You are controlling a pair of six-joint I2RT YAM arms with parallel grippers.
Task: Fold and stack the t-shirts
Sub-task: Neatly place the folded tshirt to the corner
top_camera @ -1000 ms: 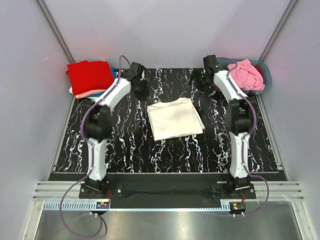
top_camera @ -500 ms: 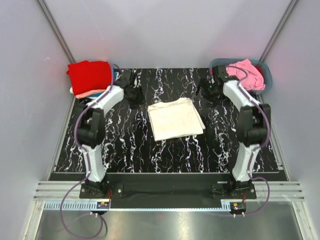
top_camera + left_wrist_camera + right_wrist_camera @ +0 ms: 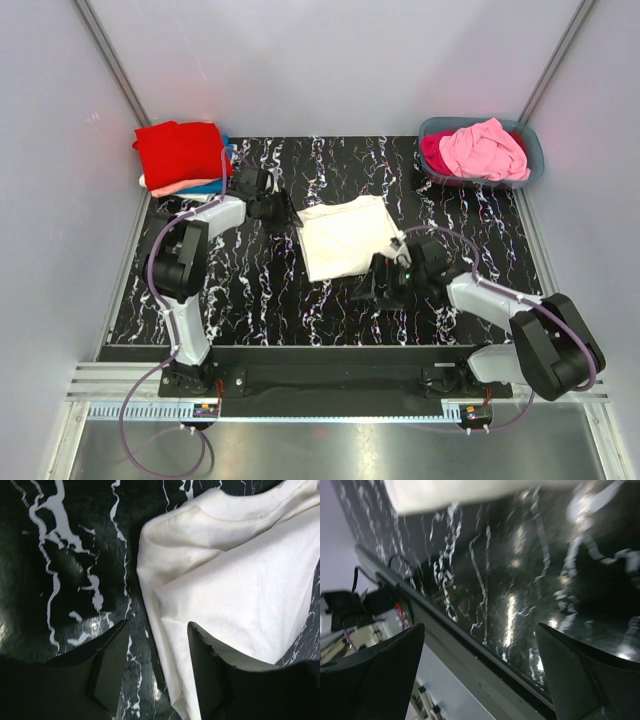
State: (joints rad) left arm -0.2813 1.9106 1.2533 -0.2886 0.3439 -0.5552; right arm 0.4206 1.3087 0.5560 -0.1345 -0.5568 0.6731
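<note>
A folded cream cloth t-shirt (image 3: 345, 236) lies flat near the middle of the black table with white marble veining (image 3: 250, 290), slightly tilted, its collar towards the far left. The left gripper (image 3: 282, 211) sits low at the shirt's far-left corner. In the left wrist view its dark fingers (image 3: 111, 666) stand partly apart, one over bare table and the other over the cloth, with the shirt's folded edge running between them. The cloth is not pinched. The right gripper (image 3: 480, 630) is low over the table just beside the shirt's near-right edge. Its wrist view is blurred, but the jaws gape wide with nothing between them, and the table, the grey metal rail (image 3: 470, 650) at its near edge and the edge of the cream shirt show below. At the far-left corner is a stack of folded shirts: a red cloth t-shirt (image 3: 180, 150) on top, a salmon t-shirt (image 3: 190, 187) under it, and a sliver of blue cloth (image 3: 229, 150) showing at the right side. At the far right, a grey-blue plastic tub (image 3: 532, 160) holds a crumpled pink t-shirt (image 3: 486, 148) with magenta cloth (image 3: 434, 152) beside it.
</note>
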